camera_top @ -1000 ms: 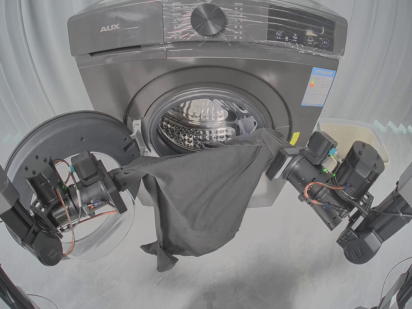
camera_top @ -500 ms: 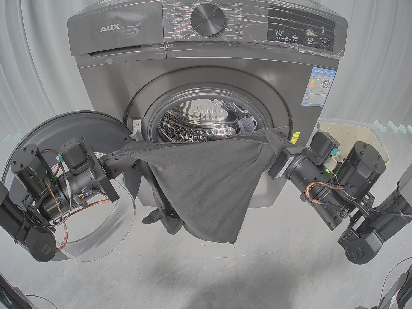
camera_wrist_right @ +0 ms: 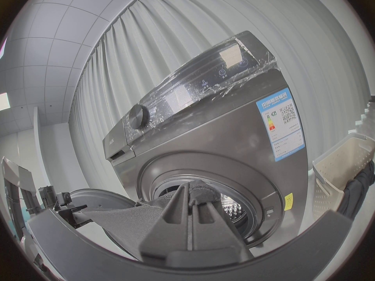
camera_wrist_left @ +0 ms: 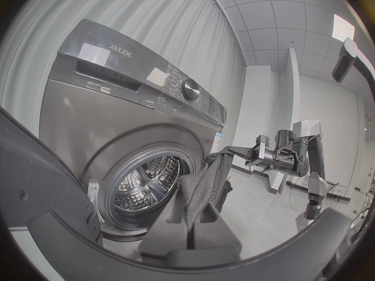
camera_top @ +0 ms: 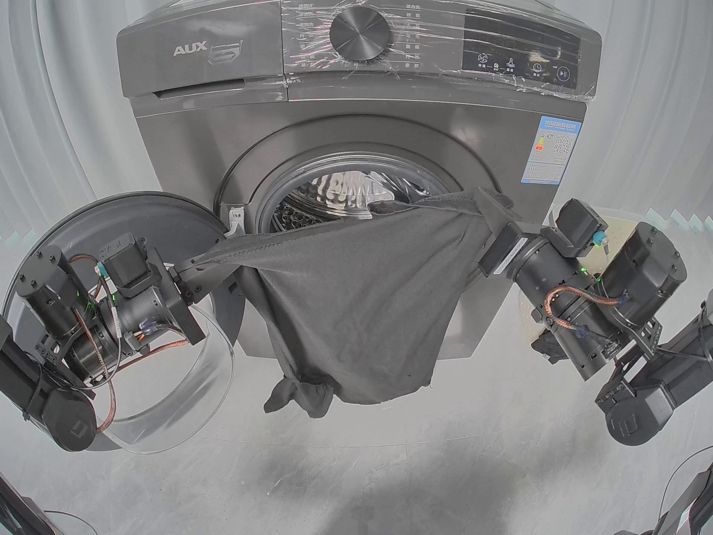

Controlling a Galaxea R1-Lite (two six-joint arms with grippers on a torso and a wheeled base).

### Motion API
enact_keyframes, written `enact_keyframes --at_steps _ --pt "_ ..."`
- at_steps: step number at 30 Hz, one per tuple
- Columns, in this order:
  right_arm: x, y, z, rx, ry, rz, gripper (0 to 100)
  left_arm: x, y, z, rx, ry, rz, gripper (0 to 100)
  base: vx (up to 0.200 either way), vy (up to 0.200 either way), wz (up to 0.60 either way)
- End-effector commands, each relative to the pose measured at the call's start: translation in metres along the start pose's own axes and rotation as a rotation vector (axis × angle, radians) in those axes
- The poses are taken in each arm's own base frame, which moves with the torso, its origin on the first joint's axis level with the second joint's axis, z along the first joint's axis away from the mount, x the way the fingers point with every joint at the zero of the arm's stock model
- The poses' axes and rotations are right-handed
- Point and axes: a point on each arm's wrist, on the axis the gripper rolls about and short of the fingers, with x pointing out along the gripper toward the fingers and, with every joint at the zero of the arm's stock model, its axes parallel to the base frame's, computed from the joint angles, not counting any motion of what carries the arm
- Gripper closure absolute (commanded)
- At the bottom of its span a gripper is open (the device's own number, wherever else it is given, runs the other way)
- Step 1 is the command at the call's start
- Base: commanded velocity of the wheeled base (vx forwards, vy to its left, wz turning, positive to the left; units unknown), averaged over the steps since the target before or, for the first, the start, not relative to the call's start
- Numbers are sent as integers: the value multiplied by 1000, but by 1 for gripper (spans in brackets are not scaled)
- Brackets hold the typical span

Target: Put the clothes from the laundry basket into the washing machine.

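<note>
Loading step | dark garment [camera_top: 356, 299] clamped by left gripper [camera_top: 184, 270] and right gripper [camera_top: 499, 223], stretched before drum opening [camera_top: 334, 191] | corners should be pushed in together, hem lifted clear.

A pale grey pleated curtain [camera_top: 52, 113] hangs across the far side of the room, running from the left to the right and reaching up to the ceiling. The floor [camera_top: 475, 447] is smooth, light grey and slightly glossy. Overhead is a grid ceiling [camera_wrist_left: 281, 16] of square white tiles with a bright recessed light panel [camera_wrist_left: 343, 27], and off to the right, past the curtain's end, stand a plain white wall [camera_wrist_left: 256, 110] and a white square pillar [camera_wrist_left: 292, 98].
</note>
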Motion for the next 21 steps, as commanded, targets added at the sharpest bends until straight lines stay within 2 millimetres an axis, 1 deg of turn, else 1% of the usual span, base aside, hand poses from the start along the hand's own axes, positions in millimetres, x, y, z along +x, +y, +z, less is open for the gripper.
enact_keyframes --at_steps 1,11,21 --pt "-3 2 14 6 -37 8 100 4 2 5 13 -21 0 100 0 0 0" --pt "-8 3 20 3 -46 13 100 12 8 21 8 -99 78 100 0 0 0" --pt "-14 5 41 9 -97 20 100 10 2 37 36 -159 104 100 0 0 0"
